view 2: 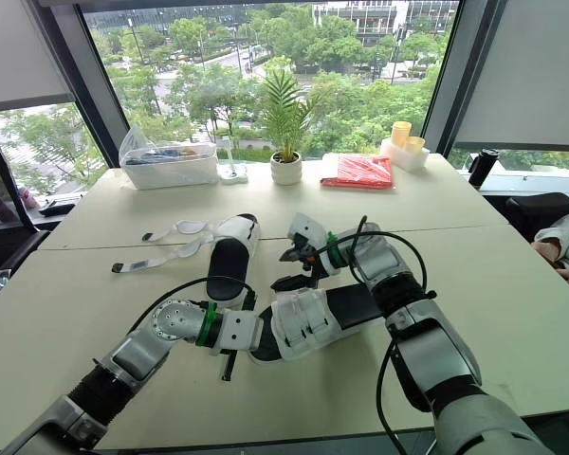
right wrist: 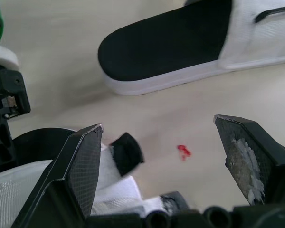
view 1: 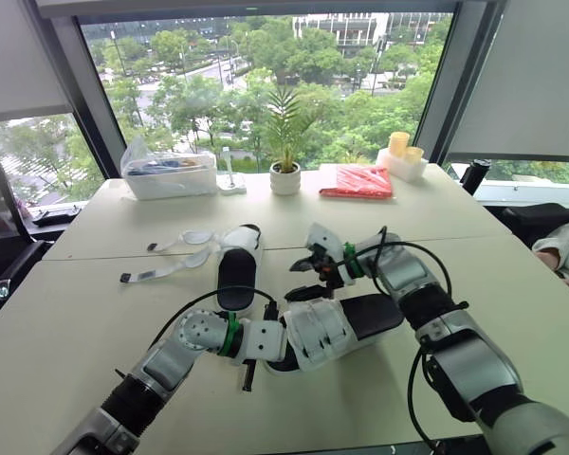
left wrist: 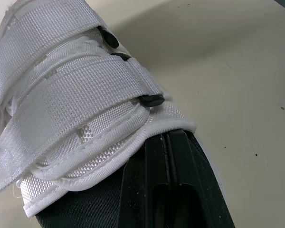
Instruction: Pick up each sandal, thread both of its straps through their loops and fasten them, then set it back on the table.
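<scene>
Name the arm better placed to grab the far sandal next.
Right, likely: the right gripper is open and free near the far sandal, while the left gripper is shut on the near sandal.

The table (view 1: 512,256) is bare right of the near sandal (view 1: 375,313), while 2 loose straps (view 1: 166,271) clutter the left.

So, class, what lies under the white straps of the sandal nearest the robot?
Under the straps show white mesh and black loops; the black footbed runs in beneath them, the rest of it covered.
</scene>
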Available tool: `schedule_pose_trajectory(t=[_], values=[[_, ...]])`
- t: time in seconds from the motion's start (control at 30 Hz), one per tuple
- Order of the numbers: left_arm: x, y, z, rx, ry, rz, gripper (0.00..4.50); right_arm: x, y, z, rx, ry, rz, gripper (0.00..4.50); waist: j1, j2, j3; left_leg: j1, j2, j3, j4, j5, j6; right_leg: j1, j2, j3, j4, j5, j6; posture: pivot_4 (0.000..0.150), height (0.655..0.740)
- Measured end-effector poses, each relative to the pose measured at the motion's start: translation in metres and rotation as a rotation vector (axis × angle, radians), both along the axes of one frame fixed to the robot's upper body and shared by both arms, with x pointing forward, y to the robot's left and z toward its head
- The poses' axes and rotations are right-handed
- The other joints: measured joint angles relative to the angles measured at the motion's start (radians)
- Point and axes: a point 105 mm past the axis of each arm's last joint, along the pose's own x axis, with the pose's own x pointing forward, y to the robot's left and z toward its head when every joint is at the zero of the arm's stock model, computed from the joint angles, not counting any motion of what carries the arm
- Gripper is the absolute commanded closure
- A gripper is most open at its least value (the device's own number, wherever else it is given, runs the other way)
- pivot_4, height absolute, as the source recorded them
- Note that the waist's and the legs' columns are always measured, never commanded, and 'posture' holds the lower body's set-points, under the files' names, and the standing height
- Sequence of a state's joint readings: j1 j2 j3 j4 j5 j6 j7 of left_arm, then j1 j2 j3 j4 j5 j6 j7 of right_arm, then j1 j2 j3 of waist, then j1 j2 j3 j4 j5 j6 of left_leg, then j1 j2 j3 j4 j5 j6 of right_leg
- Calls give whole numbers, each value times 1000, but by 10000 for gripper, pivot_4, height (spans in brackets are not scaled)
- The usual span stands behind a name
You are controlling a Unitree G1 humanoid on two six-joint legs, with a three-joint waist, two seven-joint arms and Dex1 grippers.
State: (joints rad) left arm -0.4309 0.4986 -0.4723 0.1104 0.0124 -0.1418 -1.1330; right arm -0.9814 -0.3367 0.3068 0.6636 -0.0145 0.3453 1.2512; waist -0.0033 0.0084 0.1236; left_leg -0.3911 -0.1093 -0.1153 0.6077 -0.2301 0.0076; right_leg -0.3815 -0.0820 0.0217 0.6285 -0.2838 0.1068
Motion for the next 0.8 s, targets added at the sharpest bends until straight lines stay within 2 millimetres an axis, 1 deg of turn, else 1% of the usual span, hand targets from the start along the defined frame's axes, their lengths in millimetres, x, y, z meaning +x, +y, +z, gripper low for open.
schedule_pose_trajectory(t=[0.17,0.23,0.3,0.5,0.63,0.8], values=[[0,0,0,-2,0,2,45000,7,3,-23,-88,-49,-4,4601,2,0,0,0,0,0,0,0,0,0,0,0,0,0,0,1500,7400],[0,0,0,-3,1,4,45000,13,6,-20,-140,-135,22,4601,3,0,0,0,0,0,0,0,0,0,0,0,0,0,0,1500,7400],[0,-2,-1,-13,6,11,45000,17,4,-22,-197,-195,40,4601,10,-1,-1,0,0,0,0,0,0,0,1,0,1,0,0,1500,7400],[-3,-3,-2,-28,5,29,45000,23,-2,-26,-231,-243,38,4601,15,-1,-1,0,0,0,-1,0,0,0,1,0,0,0,0,1500,7400],[-4,-4,-2,-38,7,53,45000,29,-15,-32,-249,-247,-18,4601,16,0,-1,0,0,0,-1,0,0,0,1,0,0,0,0,1500,7400],[-5,-4,-3,-50,2,86,45000,37,-39,-30,-215,-233,-122,4601,17,0,0,0,-1,0,-1,0,0,0,1,0,0,0,0,1500,7400]])
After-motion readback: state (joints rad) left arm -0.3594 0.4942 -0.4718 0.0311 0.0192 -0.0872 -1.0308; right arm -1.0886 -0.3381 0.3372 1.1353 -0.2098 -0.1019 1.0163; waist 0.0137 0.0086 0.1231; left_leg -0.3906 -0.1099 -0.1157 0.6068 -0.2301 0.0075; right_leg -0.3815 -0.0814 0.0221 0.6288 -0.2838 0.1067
